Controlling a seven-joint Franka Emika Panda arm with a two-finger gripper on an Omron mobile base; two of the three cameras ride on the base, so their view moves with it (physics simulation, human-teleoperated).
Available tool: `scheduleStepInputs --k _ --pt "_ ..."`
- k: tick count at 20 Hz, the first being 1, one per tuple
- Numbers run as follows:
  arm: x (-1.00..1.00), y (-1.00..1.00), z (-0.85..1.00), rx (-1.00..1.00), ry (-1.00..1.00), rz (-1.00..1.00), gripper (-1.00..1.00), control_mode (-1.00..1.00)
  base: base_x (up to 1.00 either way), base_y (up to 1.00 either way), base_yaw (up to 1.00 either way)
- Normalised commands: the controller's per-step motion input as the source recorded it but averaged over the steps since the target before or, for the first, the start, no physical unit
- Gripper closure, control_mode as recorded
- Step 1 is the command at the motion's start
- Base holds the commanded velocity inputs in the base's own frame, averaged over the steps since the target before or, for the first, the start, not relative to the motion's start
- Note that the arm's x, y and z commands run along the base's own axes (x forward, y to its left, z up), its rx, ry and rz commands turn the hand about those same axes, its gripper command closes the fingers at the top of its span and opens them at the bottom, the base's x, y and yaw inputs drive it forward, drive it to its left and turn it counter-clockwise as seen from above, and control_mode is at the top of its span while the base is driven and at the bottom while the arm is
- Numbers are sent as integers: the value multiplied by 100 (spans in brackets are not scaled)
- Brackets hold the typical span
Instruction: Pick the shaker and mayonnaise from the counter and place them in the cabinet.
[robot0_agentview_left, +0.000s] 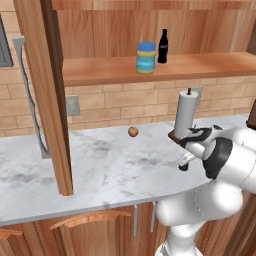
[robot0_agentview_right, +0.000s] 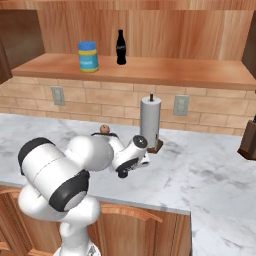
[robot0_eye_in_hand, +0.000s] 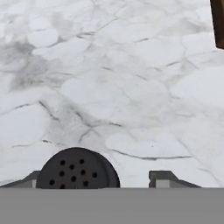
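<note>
Looking down the hand view: shaker (robot0_eye_in_hand: 75, 169), perforated top up, sits between the fingertips (robot0_eye_in_hand: 162, 178) on the counter (robot0_eye_in_hand: 131, 87), hugging the left one; gap on the right, so jaws not clamped, grip not confirmed. Base views partly hide the shaker behind the arm. They do show mayonnaise (robot0_agentview_left: 146, 57) on the cabinet (robot0_agentview_left: 165, 67) shelf beside the cola bottle (robot0_agentview_left: 163, 46), plus paper-towel roll (robot0_agentview_right: 150, 121) and apple (robot0_agentview_left: 133, 131).

Blue-lidded mayonnaise (robot0_agentview_left: 146, 58) stands upright on the cabinet (robot0_agentview_left: 150, 70) shelf; shaker (robot0_eye_in_hand: 75, 169), seemingly upright, on counter (robot0_agentview_left: 100, 160).
</note>
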Motion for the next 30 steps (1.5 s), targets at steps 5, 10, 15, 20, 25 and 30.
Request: scheduleStepInputs --k 5,10,15,20,25,30 --pt "0 1 -45 0 0 10 100 -100 0 0 0" --pt "0 0 -32 0 0 10 100 -100 0 0 0" --pt "-19 3 18 0 -1 11 100 -100 0 0 0" --pt "-56 3 67 0 -7 6 100 -100 0 0 0" --pt "-45 2 63 0 -6 1 100 -100 0 0 0" --pt "-38 1 70 -2 -5 0 100 -100 0 0 0"
